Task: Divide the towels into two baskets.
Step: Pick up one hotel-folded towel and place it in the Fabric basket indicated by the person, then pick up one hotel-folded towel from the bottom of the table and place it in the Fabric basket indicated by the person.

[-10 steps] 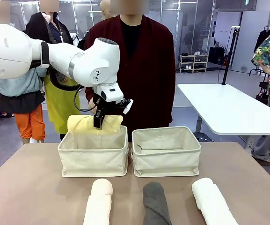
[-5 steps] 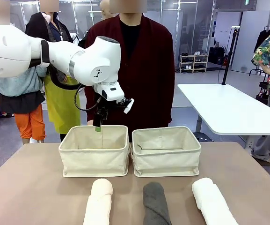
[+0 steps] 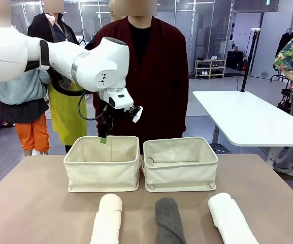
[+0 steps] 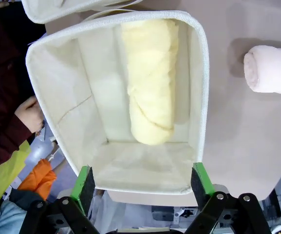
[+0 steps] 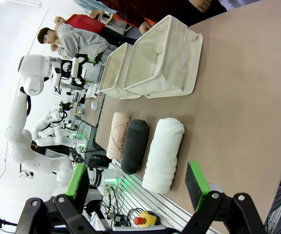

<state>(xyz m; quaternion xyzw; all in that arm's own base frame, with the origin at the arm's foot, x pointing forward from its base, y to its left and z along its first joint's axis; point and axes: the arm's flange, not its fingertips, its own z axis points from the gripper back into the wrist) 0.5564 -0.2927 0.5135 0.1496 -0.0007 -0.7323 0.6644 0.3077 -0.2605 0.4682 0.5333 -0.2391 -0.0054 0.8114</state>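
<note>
Found the left gripper (image 3: 105,134) spread wide and empty, hanging over the far rim of the left basket (image 3: 102,170) and a little higher than half a second back. Held the pale yellow towel (image 4: 150,80) above that basket one second ago; now released, lying loose on the basket floor, close along the near wall and clear of both pads. Counted as one towel of four delivered. Judged the first placement complete, with one more due here for an even split. Inspected the right basket (image 3: 181,173), just beside the left one: apparently unfilled. Noted three rolls in a row along the near edge of the table, well apart from each other: cream towel (image 3: 107,218), dark grey towel (image 3: 168,221), white towel (image 3: 231,218), all untouched. Found the right gripper (image 5: 138,180) open as well, gripping nothing, at the near right with the white towel closest.
</note>
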